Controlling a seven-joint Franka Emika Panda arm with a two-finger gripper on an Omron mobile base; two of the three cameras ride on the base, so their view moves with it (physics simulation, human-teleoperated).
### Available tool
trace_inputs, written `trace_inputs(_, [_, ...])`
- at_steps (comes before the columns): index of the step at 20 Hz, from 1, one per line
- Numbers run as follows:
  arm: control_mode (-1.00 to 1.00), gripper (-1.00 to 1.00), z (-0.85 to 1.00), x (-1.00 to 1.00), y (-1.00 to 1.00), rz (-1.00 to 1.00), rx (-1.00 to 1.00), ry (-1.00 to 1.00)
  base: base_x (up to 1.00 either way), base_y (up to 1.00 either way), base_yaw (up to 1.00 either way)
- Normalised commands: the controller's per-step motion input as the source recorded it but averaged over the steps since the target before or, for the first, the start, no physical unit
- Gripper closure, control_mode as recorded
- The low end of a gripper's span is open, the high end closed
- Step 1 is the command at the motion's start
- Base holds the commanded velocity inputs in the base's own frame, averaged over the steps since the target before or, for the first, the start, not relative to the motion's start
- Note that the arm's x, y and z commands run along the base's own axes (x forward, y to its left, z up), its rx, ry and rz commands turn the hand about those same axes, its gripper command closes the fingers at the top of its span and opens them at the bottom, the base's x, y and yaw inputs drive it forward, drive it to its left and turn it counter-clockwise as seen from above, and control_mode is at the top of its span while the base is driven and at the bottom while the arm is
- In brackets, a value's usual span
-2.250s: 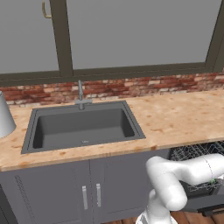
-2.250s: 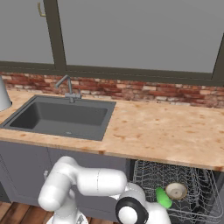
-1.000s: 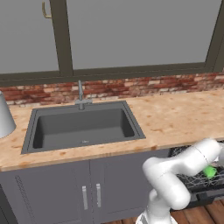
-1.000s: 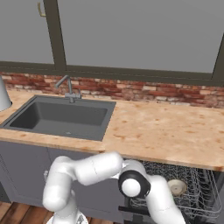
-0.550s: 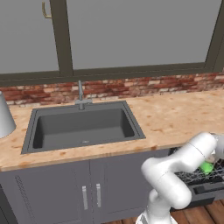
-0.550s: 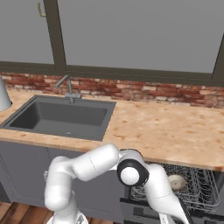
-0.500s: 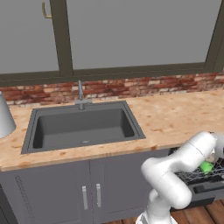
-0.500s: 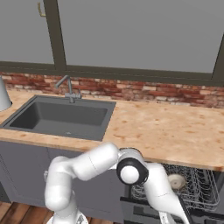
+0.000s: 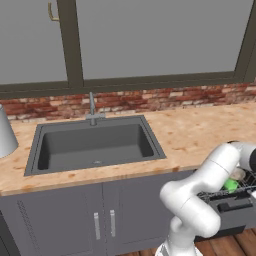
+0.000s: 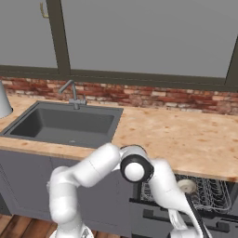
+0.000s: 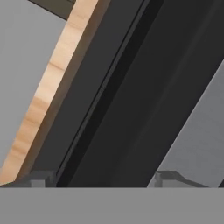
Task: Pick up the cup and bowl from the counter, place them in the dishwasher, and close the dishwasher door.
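Arm is folded low and reached to the right, forearm angled down in front of the dishwasher (image 10: pixel 204 200); wrist and hand are cut off at the lower edge of the right base view. In the hand view the gripper (image 11: pixel 103 178) is pressed close to dark flat panels and a strip of wood-grain edge, all running diagonally across the frame. Fingertips (image 11: pixel 39 178) are seen well apart at the bottom of that view, with nothing between them.

Cup (image 9: pixel 231 185) is seen in the dishwasher rack, at the left base view's right edge, mostly hidden by the forearm; its axis cannot be told. Bowl (image 10: pixel 187 186) is lying in the wire rack (image 10: pixel 211 195) just right of the arm's forearm; whether it is flat or tilted cannot be told. In the left base view, the bowl (image 9: pixel 238 174) is just behind the cup.

Dishwasher door (image 10: pixel 197 217) is seen as a dark edge slanting down to the near right, not shut. Counter (image 10: pixel 186 139) runs left to right, with sink (image 10: pixel 65 123) at left and faucet (image 10: pixel 72 93) behind it. A pale grey vessel (image 9: pixel 6 140) stands at the far left. No readable labels or writing are seen.
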Motion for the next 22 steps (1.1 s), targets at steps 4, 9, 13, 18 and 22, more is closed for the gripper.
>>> trace_inputs(4, [-1.0, -1.0, -0.1, 0.76, -0.11, -0.04, -0.12, -0.1, 0.0, 0.0, 0.0])
trace_inputs(9, [-1.0, -1.0, -0.17, 0.6, -0.1, -0.04, -0.12, -0.15, 0.0, 0.0, 0.0])
trace_inputs(13, [-1.0, -1.0, -0.16, 0.58, -0.09, -0.04, -0.15, -0.17, 0.0, 0.0, 0.0])
trace_inputs(18, [-1.0, -1.0, -0.21, 0.63, -0.11, -0.04, -0.16, -0.16, 0.0, 0.0, 0.0])
trace_inputs(22, [-1.0, -1.0, -0.3, 0.67, -0.1, -0.02, -0.15, -0.15, 0.0, 0.0, 0.0])
